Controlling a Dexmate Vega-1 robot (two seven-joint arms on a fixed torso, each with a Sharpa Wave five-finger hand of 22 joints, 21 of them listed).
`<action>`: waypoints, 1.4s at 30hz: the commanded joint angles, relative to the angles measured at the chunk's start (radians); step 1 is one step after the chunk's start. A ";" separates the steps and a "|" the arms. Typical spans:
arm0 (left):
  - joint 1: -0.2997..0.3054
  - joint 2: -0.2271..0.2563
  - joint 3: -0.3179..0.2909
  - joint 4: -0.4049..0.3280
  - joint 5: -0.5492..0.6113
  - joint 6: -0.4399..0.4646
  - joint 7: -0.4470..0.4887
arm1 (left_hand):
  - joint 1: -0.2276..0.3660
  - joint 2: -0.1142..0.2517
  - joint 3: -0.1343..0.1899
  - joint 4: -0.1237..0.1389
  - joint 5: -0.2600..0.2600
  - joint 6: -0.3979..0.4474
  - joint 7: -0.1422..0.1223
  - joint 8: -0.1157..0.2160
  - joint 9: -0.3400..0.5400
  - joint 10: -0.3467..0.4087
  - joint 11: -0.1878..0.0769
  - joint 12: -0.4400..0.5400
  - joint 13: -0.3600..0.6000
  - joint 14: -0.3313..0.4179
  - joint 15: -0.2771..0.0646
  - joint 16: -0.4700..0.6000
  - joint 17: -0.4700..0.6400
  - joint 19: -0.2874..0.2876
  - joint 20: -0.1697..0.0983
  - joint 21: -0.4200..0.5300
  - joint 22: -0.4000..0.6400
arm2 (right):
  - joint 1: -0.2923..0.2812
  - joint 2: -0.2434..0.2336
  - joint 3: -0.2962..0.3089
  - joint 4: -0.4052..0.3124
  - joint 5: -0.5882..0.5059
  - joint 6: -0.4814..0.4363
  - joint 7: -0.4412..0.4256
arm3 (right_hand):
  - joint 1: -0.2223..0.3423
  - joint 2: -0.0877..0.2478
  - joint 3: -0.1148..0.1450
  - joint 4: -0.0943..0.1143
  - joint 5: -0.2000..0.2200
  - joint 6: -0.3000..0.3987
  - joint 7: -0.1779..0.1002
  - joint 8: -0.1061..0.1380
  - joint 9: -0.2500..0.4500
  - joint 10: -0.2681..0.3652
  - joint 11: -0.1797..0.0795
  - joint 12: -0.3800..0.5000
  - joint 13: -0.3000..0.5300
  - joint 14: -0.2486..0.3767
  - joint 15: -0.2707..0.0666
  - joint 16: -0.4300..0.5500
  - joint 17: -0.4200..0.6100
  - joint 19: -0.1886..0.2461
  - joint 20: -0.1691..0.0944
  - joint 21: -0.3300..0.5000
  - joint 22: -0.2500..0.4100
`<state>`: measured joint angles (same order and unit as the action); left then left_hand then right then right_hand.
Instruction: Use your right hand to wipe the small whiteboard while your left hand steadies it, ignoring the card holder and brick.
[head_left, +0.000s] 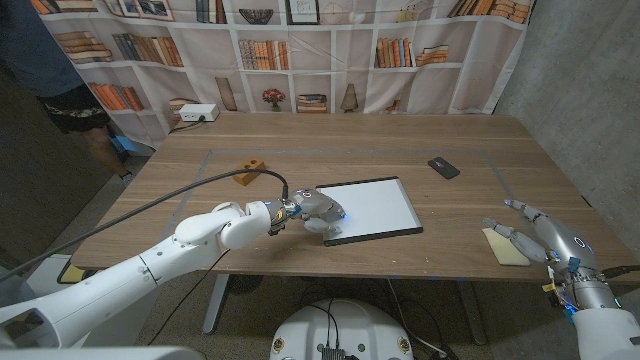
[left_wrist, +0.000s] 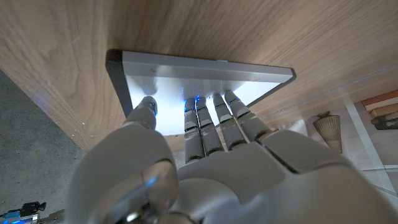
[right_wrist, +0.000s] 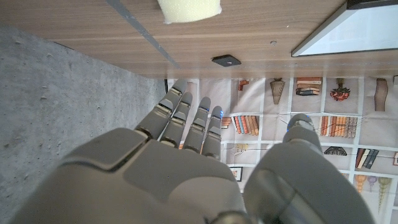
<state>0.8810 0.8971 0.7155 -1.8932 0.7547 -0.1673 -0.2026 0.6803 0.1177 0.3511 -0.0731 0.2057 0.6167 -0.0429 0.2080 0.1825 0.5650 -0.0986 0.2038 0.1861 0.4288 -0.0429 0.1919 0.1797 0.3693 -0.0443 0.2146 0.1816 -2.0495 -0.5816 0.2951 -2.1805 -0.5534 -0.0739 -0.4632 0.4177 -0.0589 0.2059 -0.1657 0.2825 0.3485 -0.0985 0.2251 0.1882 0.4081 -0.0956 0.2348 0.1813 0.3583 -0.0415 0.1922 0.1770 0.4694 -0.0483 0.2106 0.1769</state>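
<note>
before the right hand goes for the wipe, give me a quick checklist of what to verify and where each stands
1. Left hand steadying the small white rectangular dark-framed whiteboard: ok, its fingers rest on the board's near-left part.
2. Whiteboard flat on the wooden table: ok.
3. Right hand free to grasp: ok, fingers apart, holding nothing.
4. Pale yellow sponge-like pad within reach: ok, it lies on the table just beside the right hand, not yet picked up.
5. Path from pad to board: ok; the small flat black card holder lies farther back and the orange-brown brick is beyond the left hand.
6. Marks on the board: cannot tell.
</note>
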 joint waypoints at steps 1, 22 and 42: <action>-0.005 -0.001 0.003 0.006 0.016 0.003 -0.002 | -0.003 0.004 0.007 0.002 -0.004 0.007 -0.009 0.007 0.005 0.007 -0.009 0.003 0.005 0.007 -0.082 0.001 0.003 0.002 -0.039 0.001 0.000 | 0.013 0.009 -0.035 0.005 -0.060 -0.064 0.072 | 0.031 -0.005 0.005 -0.011 0.010 0.018 0.001 0.007 0.005 0.016 0.001 0.000 0.000 0.012 -0.116 -0.002 0.001 0.011 -0.121 -0.004 0.000; -0.020 -0.021 0.024 0.028 0.024 0.011 -0.015 | -0.005 0.008 0.012 0.003 -0.006 0.009 -0.014 0.004 0.005 0.008 -0.016 0.000 0.005 0.012 -0.081 0.001 0.003 -0.002 -0.033 -0.002 0.000 | 0.075 -0.052 -0.097 0.048 -0.029 -0.224 0.127 | 0.181 -0.006 0.046 -0.016 0.035 0.016 0.007 -0.003 0.004 0.011 0.009 -0.016 0.001 0.000 -0.102 -0.012 0.001 0.005 -0.107 -0.014 0.002; -0.046 -0.025 0.033 0.047 0.012 -0.013 -0.032 | -0.006 0.008 0.016 0.004 -0.008 0.011 -0.017 0.003 0.005 0.013 -0.018 0.000 0.005 0.013 -0.081 0.000 0.003 -0.005 -0.030 -0.003 0.000 | 0.101 -0.088 -0.149 0.079 0.029 -0.292 0.044 | 0.342 0.032 0.095 -0.002 0.017 0.138 0.024 0.013 0.004 0.116 0.007 0.005 0.001 0.119 -0.115 0.015 0.005 0.174 -0.138 0.044 0.010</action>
<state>0.8545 0.8800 0.7306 -1.8616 0.7726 -0.1674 -0.2025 0.6700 0.1280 0.3607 -0.0690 0.1973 0.6200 -0.0640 0.2063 0.1831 0.5696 -0.1159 0.1996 0.1881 0.4342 -0.0486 0.1925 0.1817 0.3693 -0.0444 0.2146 0.1816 -1.9637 -0.6559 0.1771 -2.1169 -0.5530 -0.3284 -0.3745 0.7213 -0.0364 0.2865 -0.1685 0.3085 0.4520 -0.0791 0.2267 0.1881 0.4936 -0.0897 0.2278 0.1814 0.4380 -0.0446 0.1977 0.1786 0.5930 -0.0518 0.2377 0.1837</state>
